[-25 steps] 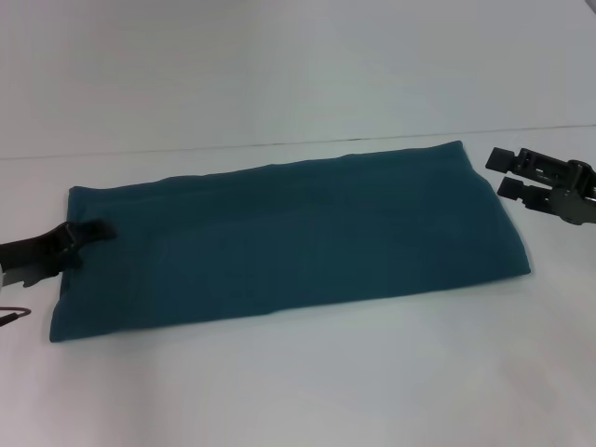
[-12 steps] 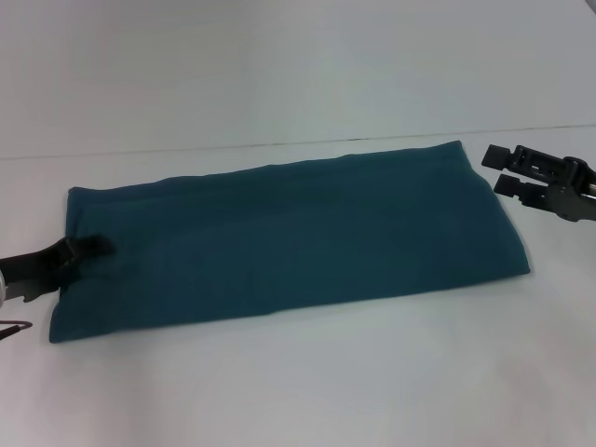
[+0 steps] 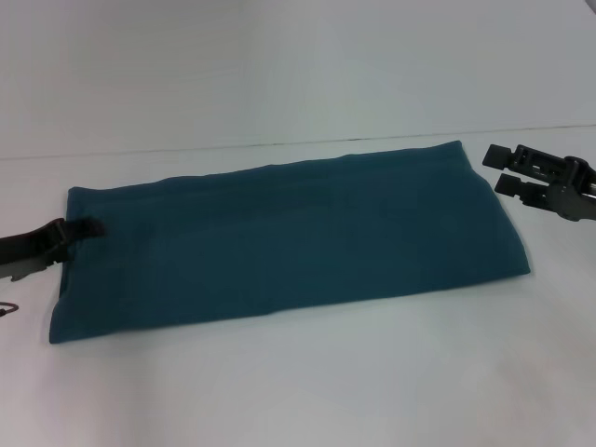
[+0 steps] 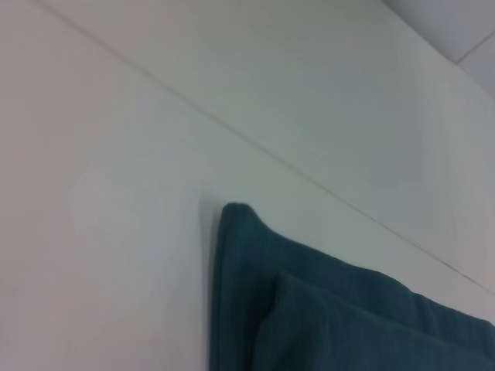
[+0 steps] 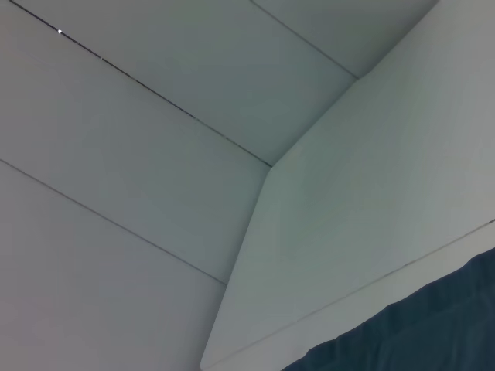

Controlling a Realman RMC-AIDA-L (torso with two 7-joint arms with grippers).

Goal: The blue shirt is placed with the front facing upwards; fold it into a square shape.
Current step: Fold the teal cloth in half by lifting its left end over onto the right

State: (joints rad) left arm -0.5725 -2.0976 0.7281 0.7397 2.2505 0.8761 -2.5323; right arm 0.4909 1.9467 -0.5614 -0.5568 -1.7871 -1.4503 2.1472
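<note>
The blue shirt (image 3: 298,233) lies on the white table (image 3: 279,391) as a long flat teal band, plain side up, with no print showing. My left gripper (image 3: 86,229) is at the band's left end, open at the cloth edge, which casts a thin shadow below it. The left wrist view shows a layered corner of the shirt (image 4: 309,309) lying on the table. Beyond the band's far right corner, my right gripper (image 3: 501,170) is open and holds nothing. An edge of the shirt (image 5: 433,332) shows in the right wrist view.
The table's back edge (image 3: 279,142) runs just behind the shirt, with a pale wall beyond. Bare white tabletop lies in front of the shirt and to its right.
My left gripper dipped onto the shirt's left end, then rose and drew slightly left. The right gripper and the rest of the shirt have stayed in place.
</note>
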